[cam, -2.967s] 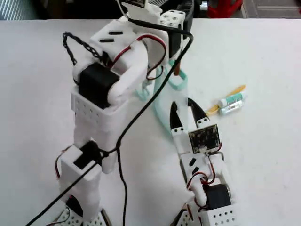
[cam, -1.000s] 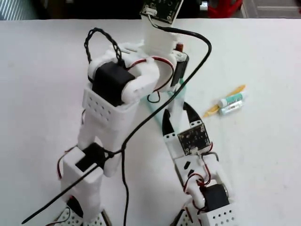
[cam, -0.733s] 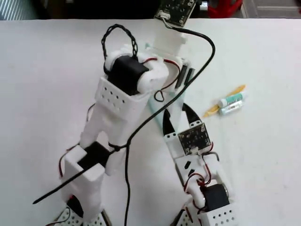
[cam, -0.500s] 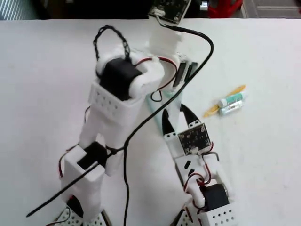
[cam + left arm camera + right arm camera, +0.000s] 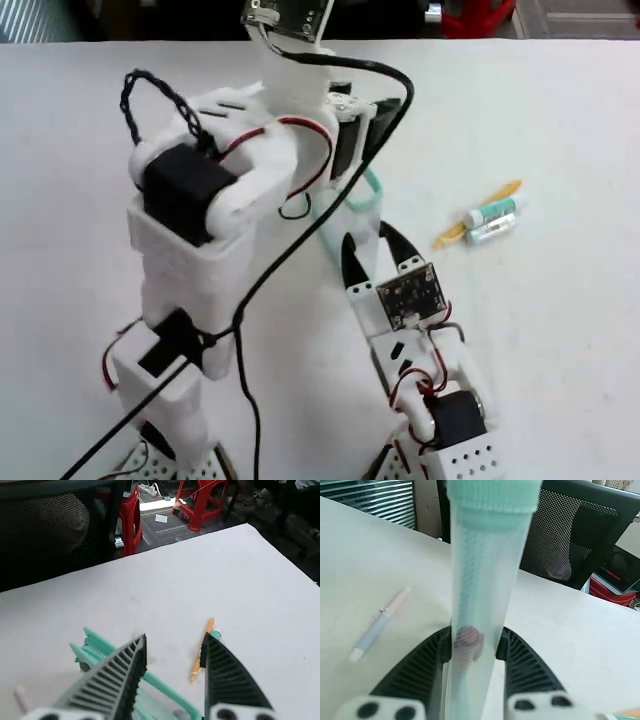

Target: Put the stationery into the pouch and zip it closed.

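Pinched upright between the jaws of the right gripper (image 5: 472, 650): the pouch (image 5: 480, 570), with a translucent, mesh-textured wall and a mint-green band across its top edge. Both black fingers pressed flat against its sides. Seen through the wall at fingertip level: a small reddish-brown item (image 5: 467, 637), too blurred to name. Lower part of pouch cut off by the edge of the view. Off to one side of these jaws, well apart, a pink-and-grey pen (image 5: 377, 625) flat on the white table (image 5: 365, 555).

Left gripper (image 5: 174, 640) held above the table with jaws spread wide, gripping nothing. Under and between them, the pouch's green edge, partly hidden by one finger. Just beyond the other fingertip, an orange pen (image 5: 202, 650), its near end visible between the fingers.

From above, pouch mostly hidden by the left arm, only a green strip visible ahead of the right jaws. Two tubes (image 5: 492, 214) beside the orange pen, apart from both sets of jaws. Contact between tubes and pen hard to make out.
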### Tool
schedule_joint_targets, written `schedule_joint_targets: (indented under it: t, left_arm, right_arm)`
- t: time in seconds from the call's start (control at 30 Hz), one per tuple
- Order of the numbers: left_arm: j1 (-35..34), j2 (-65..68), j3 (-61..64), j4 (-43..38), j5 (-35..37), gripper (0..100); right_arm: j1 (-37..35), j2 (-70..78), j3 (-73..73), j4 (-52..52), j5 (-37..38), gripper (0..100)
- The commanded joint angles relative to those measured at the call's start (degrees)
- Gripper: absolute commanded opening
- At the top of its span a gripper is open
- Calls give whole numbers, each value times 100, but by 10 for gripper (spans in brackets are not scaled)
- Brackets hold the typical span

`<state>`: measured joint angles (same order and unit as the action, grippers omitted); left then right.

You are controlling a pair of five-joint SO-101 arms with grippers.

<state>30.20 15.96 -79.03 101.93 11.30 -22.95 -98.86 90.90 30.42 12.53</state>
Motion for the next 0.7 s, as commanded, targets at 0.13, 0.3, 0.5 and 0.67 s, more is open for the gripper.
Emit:
schedule_joint_targets:
  t: [0.13, 0.3, 0.5, 0.67]
  left_arm:
    - [-1587, -462, 387, 26, -44, 188]
    - [-2334, -180, 1477, -18, -88, 186]
    - [-2527, 163, 2365, -26, -1143, 184]
    - [-2580, 725, 3464, -993, -1451, 184]
  right_arm:
    - [-13, 75, -44, -4, 44, 28]
    - [-13, 75, -44, -22, 44, 30]
    - [453, 75, -44, -84, 35, 17]
    - [743, 75, -44, -207, -9, 19]
